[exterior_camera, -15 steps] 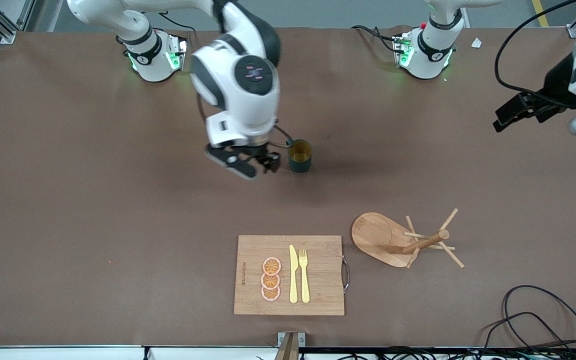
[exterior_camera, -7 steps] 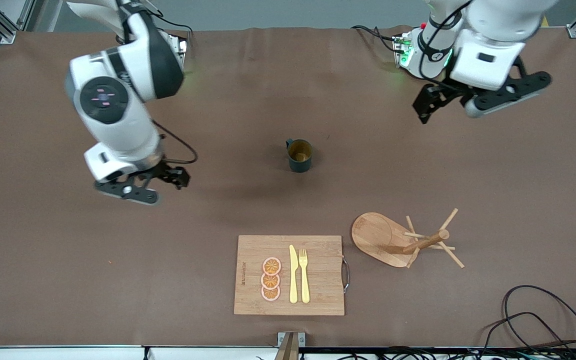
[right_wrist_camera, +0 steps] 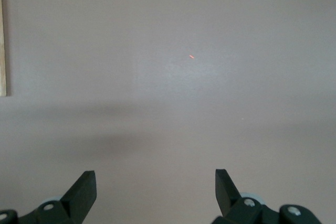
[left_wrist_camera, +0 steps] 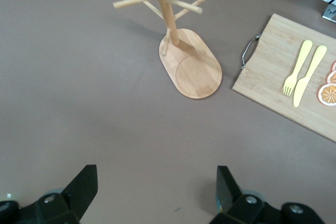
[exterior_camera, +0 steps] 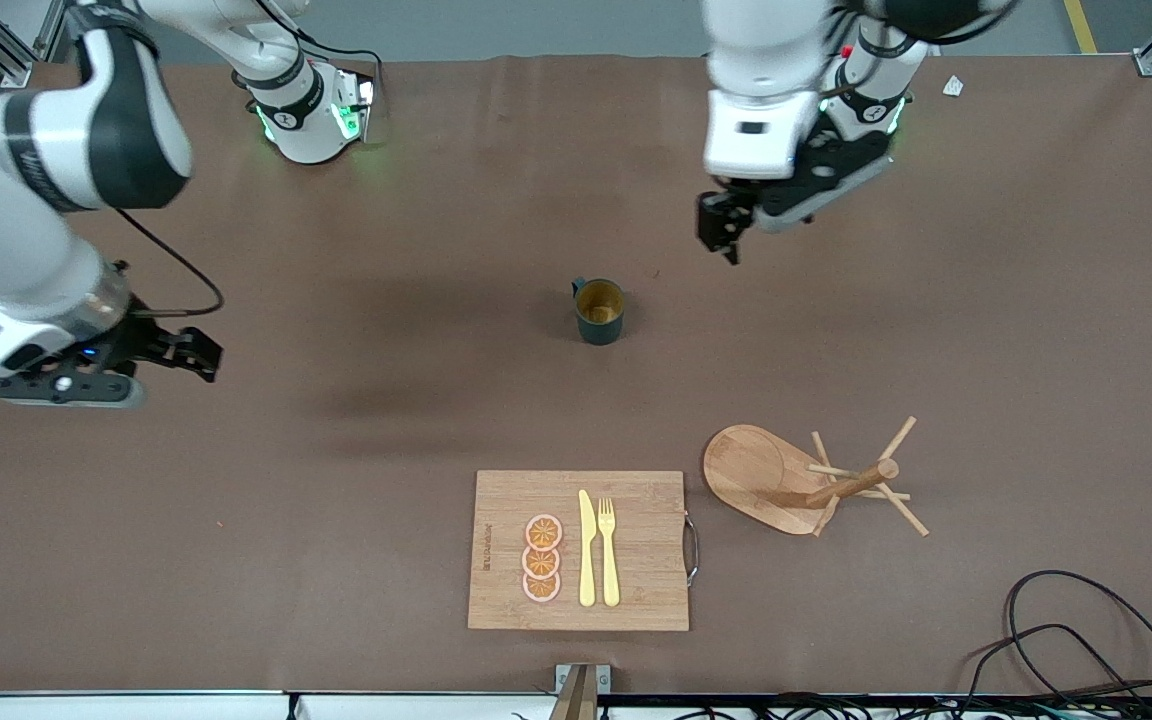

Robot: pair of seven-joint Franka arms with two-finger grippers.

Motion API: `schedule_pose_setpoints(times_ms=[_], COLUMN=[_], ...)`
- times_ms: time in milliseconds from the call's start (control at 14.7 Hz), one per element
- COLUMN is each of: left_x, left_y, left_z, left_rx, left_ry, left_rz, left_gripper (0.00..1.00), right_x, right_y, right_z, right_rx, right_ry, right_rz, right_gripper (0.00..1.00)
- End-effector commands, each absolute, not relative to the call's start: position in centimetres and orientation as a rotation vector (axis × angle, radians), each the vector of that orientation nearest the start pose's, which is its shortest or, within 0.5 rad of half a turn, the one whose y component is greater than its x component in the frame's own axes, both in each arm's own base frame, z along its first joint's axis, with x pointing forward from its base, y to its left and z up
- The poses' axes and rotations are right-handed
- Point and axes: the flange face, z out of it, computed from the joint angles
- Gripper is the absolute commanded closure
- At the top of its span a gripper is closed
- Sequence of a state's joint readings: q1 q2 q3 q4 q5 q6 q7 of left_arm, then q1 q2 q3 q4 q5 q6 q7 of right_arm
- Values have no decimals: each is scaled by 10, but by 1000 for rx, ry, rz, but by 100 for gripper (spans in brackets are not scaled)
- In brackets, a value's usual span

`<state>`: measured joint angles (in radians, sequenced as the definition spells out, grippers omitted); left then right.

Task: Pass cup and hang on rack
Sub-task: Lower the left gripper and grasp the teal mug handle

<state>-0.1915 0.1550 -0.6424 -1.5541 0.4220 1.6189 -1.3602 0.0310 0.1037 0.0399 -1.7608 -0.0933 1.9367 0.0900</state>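
Observation:
The cup [exterior_camera: 599, 311], dark teal with a tan inside and a small loop handle, stands upright and alone mid-table. It shows in neither wrist view. The wooden rack [exterior_camera: 796, 480] stands nearer the front camera, toward the left arm's end. In the left wrist view the rack [left_wrist_camera: 186, 61] shows its oval base, post and thin pegs. My left gripper [exterior_camera: 721, 232] hangs open over bare table, toward the left arm's end from the cup; in its own view the left gripper [left_wrist_camera: 156, 182] holds nothing. My right gripper [exterior_camera: 198, 357] is open and empty over bare table at the right arm's end, as its own view [right_wrist_camera: 155, 179] confirms.
A bamboo cutting board [exterior_camera: 636, 500] with a metal handle lies near the front edge and carries a yellow knife [exterior_camera: 586, 548], a fork [exterior_camera: 608, 550] and orange slices [exterior_camera: 542, 558]. Black cables [exterior_camera: 1066, 640] coil at the front corner by the left arm's end.
The right arm has swung away from beside the cup out to its own end of the table. The left arm has swung in from its end toward the cup. The cup has not moved.

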Motion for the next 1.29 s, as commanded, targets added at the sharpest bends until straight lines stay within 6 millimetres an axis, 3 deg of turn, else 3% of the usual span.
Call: schedule_pose_setpoints(times_ms=[0,136,475,611,815,1018,1222], left_x=[432,408,359,353,326,307,298], left_y=[-441,-479,-548,-563,-586,-603,-613], left_z=[520,481,384,343,284,243,217], left_rx=[-2741,-2692,-2608,-2573,-2559,-2551,-2547], left_ry=[-800,-803,-809,-838,-802,-861,-879], left_rz=[-481,-574,-804,-894,-986,-1046,-1078], left_gripper=[0,0,0,0,0,0,0], right_x=[580,570,551,550,549,547,547], right_y=[8,-1,-32,-47,-63,-75,-74], right_z=[528,550,593,604,602,602,602], right_rx=[-3175,-3150,-3158,-3159,-3152,-3142,-3142], right_ry=[-93,-84,-112,-118,-82,-43,-45], right_rz=[-144,-164,-179,-169,-158,-155,-153], right_gripper=[0,0,0,0,0,0,0])
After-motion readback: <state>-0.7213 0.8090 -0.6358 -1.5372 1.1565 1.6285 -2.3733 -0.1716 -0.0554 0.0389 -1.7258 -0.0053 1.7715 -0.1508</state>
